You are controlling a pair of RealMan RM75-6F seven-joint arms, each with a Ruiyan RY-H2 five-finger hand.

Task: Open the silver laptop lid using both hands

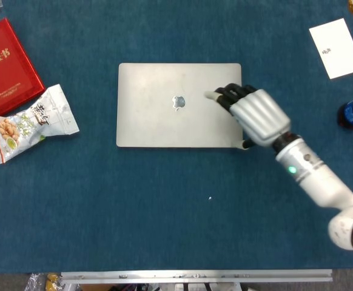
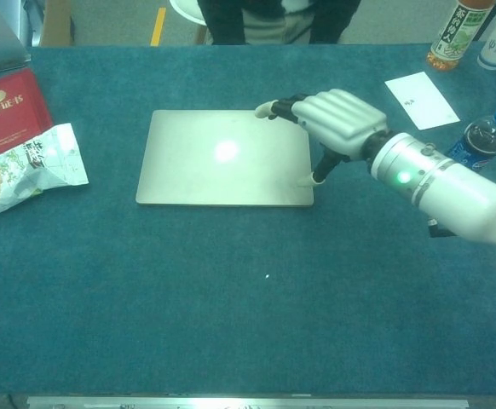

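Mid-worktop (image 1: pixel 164 200), laptop (image 1: pixel 164 106) lying flat, lid closed. Right hand (image 1: pixel 255 115) hovering over its right edge, fingers (image 1: pixel 228 94) apart, gripping nothing. Left hand absent; opening not begun.

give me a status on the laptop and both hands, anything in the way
Right hand over the silver laptop's right side, fingers spread, holding nothing. Left hand not in view. Lid flat, closed. Nothing on the lid.
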